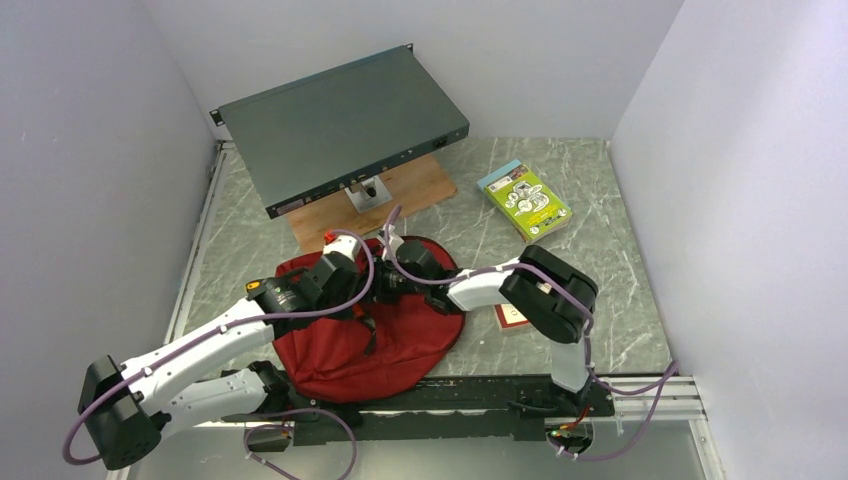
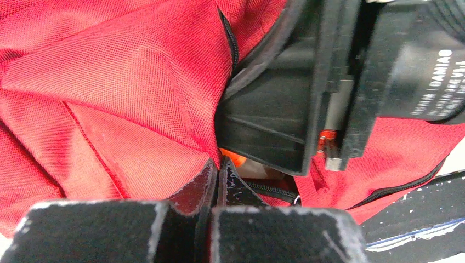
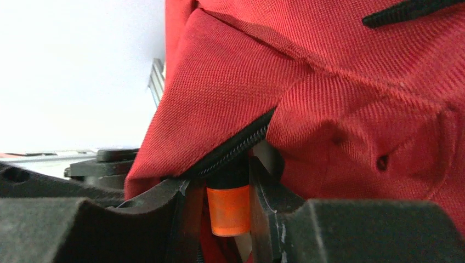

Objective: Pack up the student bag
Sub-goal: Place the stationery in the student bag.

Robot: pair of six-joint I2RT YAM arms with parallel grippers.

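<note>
Two tools at student bag point(image 1: 400, 345): left tool point(image 2: 218, 165) pinches fabric; right wrist view reveals right tool point(image 3: 228, 178) clamping orange cylinder point(image 3: 229, 211).

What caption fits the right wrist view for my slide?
Right gripper clasping an orange stick at the zipper of the red bag.

Lab test cell: bare white walls point(image 1: 100, 120) boxing marble-look table point(image 1: 620, 300); robot arms point(image 1: 200, 345) bolted to rail point(image 1: 450, 395).
</note>
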